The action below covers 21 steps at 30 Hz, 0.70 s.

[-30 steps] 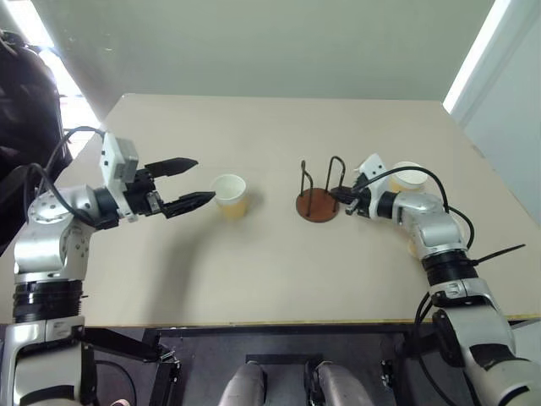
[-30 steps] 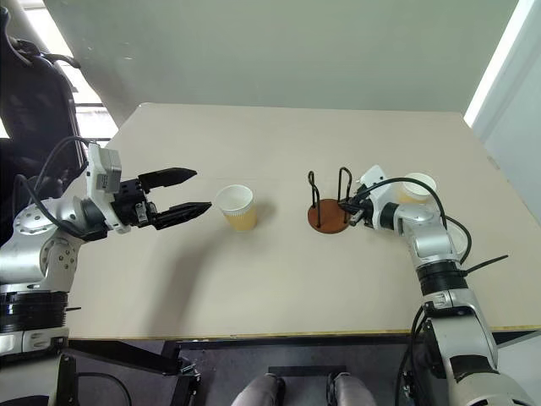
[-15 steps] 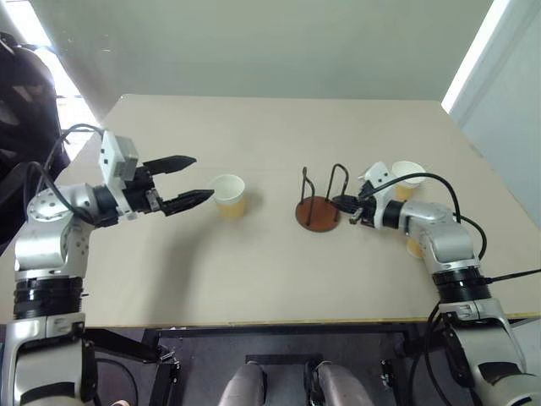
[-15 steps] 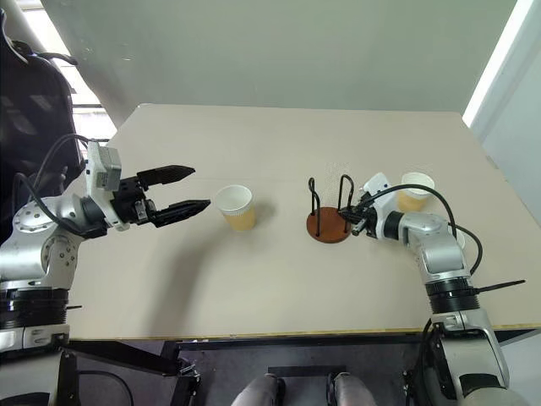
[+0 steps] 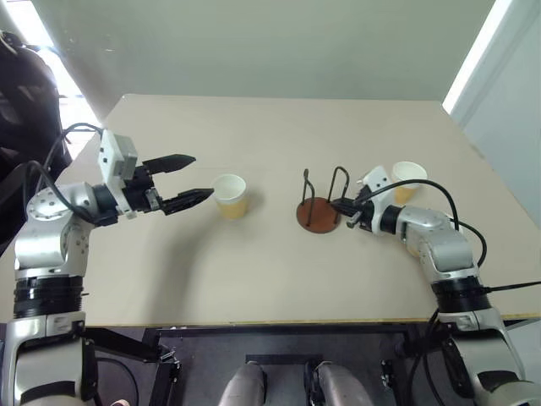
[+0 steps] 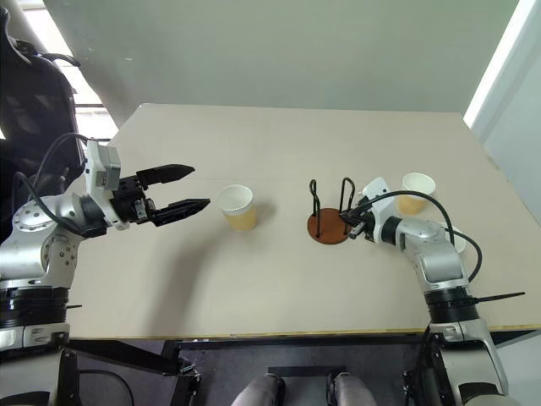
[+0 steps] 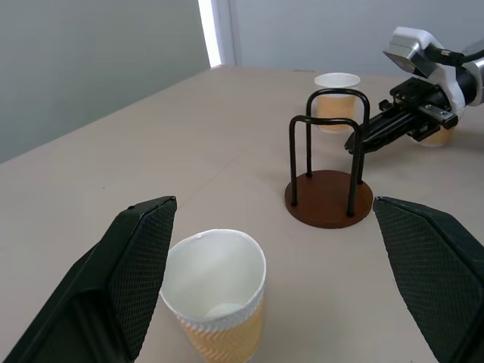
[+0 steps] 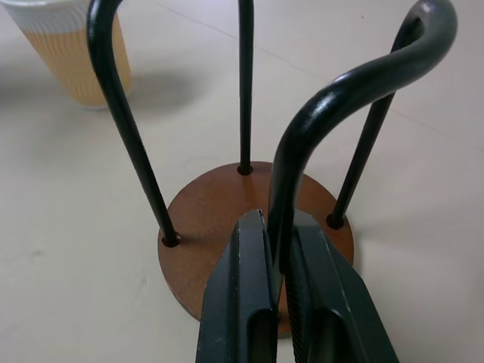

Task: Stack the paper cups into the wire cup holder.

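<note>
- Here, the right gripper [image 8: 278, 249] fingers pinch a black wire loop of the brown-based wire cup holder [image 5: 319, 201].
- Left gripper [image 5: 189, 178] fingers gape beside a tan paper cup [image 5: 230, 195].

Two arms, silver-grey metal segments with black ring joints; loose black cables loop along each forearm. Left gripper [image 5: 188, 178]: two long black tapered fingers with textured inner pads [image 7: 144, 257], white boxy camera module mounted at its 10 o'clock. Right gripper [image 5: 336, 203]: slim black fingers, matching white module at its 2 o'clock.
</note>
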Each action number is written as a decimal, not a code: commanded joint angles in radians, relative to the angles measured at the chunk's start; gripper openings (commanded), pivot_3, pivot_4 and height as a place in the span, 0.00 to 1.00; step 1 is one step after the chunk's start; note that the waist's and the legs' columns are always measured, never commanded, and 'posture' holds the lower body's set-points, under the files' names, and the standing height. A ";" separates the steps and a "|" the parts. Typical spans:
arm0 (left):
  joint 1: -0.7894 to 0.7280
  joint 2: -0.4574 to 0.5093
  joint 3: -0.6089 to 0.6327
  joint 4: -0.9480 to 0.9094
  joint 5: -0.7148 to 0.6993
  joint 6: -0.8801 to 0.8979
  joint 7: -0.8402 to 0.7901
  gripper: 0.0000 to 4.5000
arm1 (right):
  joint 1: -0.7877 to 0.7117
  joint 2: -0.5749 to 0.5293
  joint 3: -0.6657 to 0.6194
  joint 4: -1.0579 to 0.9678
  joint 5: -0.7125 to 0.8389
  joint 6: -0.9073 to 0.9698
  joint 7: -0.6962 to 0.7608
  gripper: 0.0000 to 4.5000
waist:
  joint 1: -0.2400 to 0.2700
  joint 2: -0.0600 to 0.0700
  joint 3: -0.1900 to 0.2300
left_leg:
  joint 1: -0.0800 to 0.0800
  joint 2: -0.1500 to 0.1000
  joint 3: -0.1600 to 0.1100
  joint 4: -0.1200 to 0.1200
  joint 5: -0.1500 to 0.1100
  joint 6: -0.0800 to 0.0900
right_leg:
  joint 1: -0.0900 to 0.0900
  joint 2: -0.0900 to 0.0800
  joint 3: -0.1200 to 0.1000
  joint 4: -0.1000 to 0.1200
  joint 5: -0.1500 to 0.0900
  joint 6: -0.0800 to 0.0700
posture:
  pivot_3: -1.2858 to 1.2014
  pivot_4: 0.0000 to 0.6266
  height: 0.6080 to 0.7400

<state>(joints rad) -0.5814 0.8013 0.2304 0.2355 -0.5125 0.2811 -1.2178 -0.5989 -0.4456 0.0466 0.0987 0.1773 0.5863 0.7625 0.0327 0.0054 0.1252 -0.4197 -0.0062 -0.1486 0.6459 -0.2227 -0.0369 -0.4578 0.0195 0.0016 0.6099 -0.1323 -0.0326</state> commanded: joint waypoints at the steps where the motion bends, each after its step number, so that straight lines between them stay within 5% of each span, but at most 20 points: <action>1: -0.019 0.018 0.014 -0.004 0.005 -0.023 -0.005 1.00 | 0.026 -0.019 -0.027 -0.106 0.033 0.042 -0.016 0.00 | 0.000 0.000 0.000 | 0.000 0.000 0.000 0.000 0.000 0.000 | 0.000 0.000 0.000 0.000 0.000 0.000 | 0.52 0.24 1.00; 21: -0.045 0.011 0.003 0.030 0.020 -0.048 -0.018 1.00 | 0.096 0.015 0.000 -0.313 0.103 0.176 -0.091 0.00 | 0.000 0.000 0.000 | 0.000 0.000 0.001 0.001 0.001 0.001 | 0.001 0.000 0.000 -0.001 0.000 0.002 | 0.52 0.24 1.00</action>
<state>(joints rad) -0.6050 0.8015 0.2193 0.2754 -0.4903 0.2476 -1.2367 -0.4950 -0.4333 0.0538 -0.1465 0.2550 0.7580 0.6816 0.0324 0.0052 0.1251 -0.4199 -0.0063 -0.1481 0.6471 -0.2217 -0.0363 -0.4571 0.0196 0.0017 0.6092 -0.1328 -0.0302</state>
